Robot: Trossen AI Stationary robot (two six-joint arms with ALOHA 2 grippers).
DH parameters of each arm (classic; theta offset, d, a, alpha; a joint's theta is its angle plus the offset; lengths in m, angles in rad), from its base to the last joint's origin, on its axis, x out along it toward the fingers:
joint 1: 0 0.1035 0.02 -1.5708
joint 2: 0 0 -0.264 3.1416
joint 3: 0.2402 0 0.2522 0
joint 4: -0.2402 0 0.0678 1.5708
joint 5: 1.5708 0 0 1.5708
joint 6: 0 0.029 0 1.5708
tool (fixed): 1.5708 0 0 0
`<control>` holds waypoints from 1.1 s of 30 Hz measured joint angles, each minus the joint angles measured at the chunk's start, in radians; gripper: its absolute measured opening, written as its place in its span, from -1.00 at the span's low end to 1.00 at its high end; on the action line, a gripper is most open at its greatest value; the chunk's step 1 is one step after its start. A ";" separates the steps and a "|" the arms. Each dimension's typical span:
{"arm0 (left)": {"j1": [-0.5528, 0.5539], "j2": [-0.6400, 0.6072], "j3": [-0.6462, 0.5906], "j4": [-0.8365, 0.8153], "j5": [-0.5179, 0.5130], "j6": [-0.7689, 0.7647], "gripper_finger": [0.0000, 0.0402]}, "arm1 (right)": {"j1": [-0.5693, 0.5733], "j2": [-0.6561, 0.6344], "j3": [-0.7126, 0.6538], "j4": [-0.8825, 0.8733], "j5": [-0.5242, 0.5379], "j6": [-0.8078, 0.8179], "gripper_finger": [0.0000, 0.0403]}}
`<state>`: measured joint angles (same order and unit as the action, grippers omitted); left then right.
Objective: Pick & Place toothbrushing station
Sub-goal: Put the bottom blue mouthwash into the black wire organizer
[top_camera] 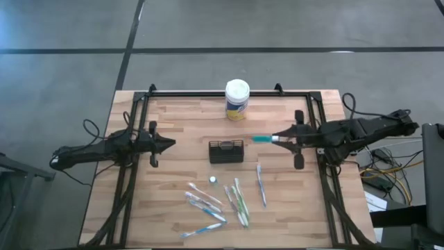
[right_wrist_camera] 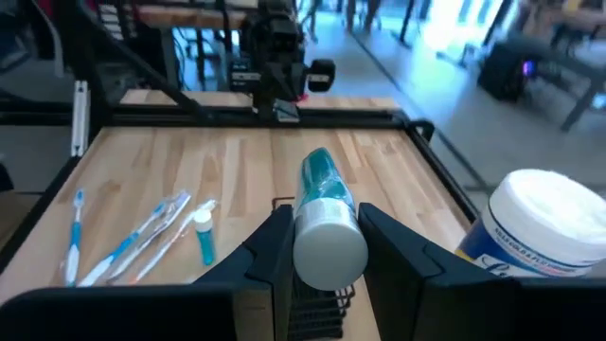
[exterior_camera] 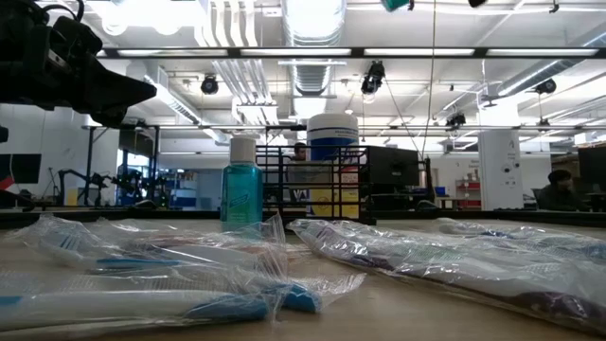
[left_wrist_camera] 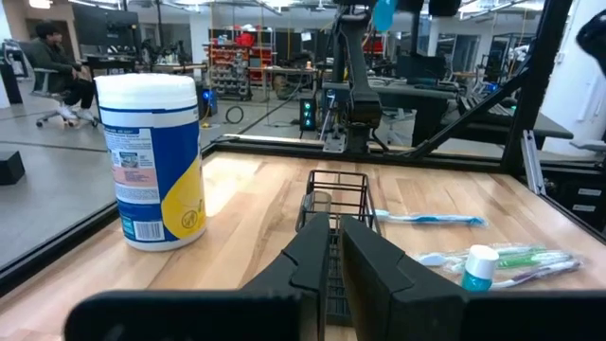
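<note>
The right gripper [top_camera: 276,139] is clenched on a small teal bottle with a white cap [right_wrist_camera: 324,220], held in the air just beside the black rectangular wire caddy [top_camera: 226,151] at the middle of the wooden table [top_camera: 173,180]. In my judgement the bottle could hit the caddy's rim and tip it, or slip, because only the white cap is held between the fingers. The left gripper [top_camera: 168,144] waits on the caddy's other side, its fingers nearly closed and empty.
</note>
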<state>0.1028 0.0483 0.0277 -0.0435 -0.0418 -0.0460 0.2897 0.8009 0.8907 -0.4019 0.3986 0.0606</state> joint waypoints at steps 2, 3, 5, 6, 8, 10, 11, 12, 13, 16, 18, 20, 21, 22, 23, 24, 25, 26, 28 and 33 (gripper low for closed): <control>0.000 0.000 0.000 0.005 0.000 0.000 -0.83 | 0.001 -0.060 -0.070 0.049 -0.010 -0.030 -0.55; 0.000 0.000 0.000 0.010 -0.001 0.000 -0.83 | 0.001 -0.089 -0.104 0.069 -0.019 -0.045 -0.55; 0.000 0.000 -0.001 0.019 -0.001 0.000 -0.83 | 0.000 -0.144 -0.172 0.108 -0.037 -0.066 -0.55; 0.000 0.000 -0.002 0.024 -0.002 0.000 -0.83 | 0.000 -0.170 -0.205 0.133 -0.037 -0.067 -0.55; 0.000 0.000 -0.003 0.031 -0.003 0.000 -0.83 | 0.000 -0.216 -0.265 0.175 -0.040 -0.066 -0.55; 0.000 0.000 -0.004 0.035 -0.003 0.000 -0.83 | 0.001 -0.255 -0.315 0.209 -0.045 -0.064 -0.55; 0.000 0.000 -0.004 0.035 -0.003 0.001 -0.83 | 0.000 -0.271 -0.338 0.224 -0.044 -0.060 -0.55; 0.000 0.000 -0.004 0.036 -0.003 0.001 -0.83 | 0.000 -0.285 -0.362 0.242 -0.044 -0.054 -0.55; 0.000 0.000 -0.004 0.036 -0.003 0.000 -0.83 | 0.000 -0.296 -0.384 0.264 -0.043 -0.046 -0.55; 0.000 0.000 -0.004 0.034 -0.003 0.000 -0.83 | 0.000 -0.313 -0.442 0.332 -0.044 -0.045 -0.55; 0.000 0.000 -0.003 0.031 -0.003 0.000 -0.83 | 0.000 -0.313 -0.469 0.358 -0.043 -0.045 -0.55; 0.000 0.000 -0.003 0.029 -0.002 0.000 -0.83 | 0.000 -0.310 -0.493 0.378 -0.040 -0.051 -0.55; 0.000 0.000 -0.003 0.028 -0.002 0.000 -0.83 | 0.000 -0.307 -0.503 0.391 -0.040 -0.055 -0.55; 0.000 0.000 -0.003 0.028 -0.002 -0.002 -0.83 | 0.000 -0.304 -0.510 0.408 -0.041 -0.059 -0.55; 0.000 0.000 -0.003 0.028 -0.001 -0.012 -0.83 | 0.000 -0.302 -0.519 0.430 -0.041 -0.064 -0.55; 0.000 0.000 -0.002 0.028 -0.001 -0.023 -0.83 | 0.000 -0.301 -0.529 0.443 -0.040 -0.069 -0.55; 0.000 0.000 -0.002 0.028 -0.001 -0.029 -0.83 | 0.000 -0.301 -0.536 0.451 -0.040 -0.076 -0.55; 0.000 0.000 -0.002 0.028 -0.001 -0.032 -0.83 | 0.000 -0.301 -0.540 0.456 -0.040 -0.085 -0.55; 0.000 0.000 -0.002 0.027 -0.001 -0.034 -0.83 | 0.000 -0.302 -0.541 0.460 -0.040 -0.109 -0.55; 0.000 0.000 -0.002 0.027 -0.001 -0.035 -0.83 | 0.000 -0.282 -0.492 0.455 -0.028 -0.157 -0.55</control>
<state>0.1028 0.0484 0.0257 -0.0166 -0.0429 -0.0807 0.2897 0.5188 0.3991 0.0528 0.3707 -0.0964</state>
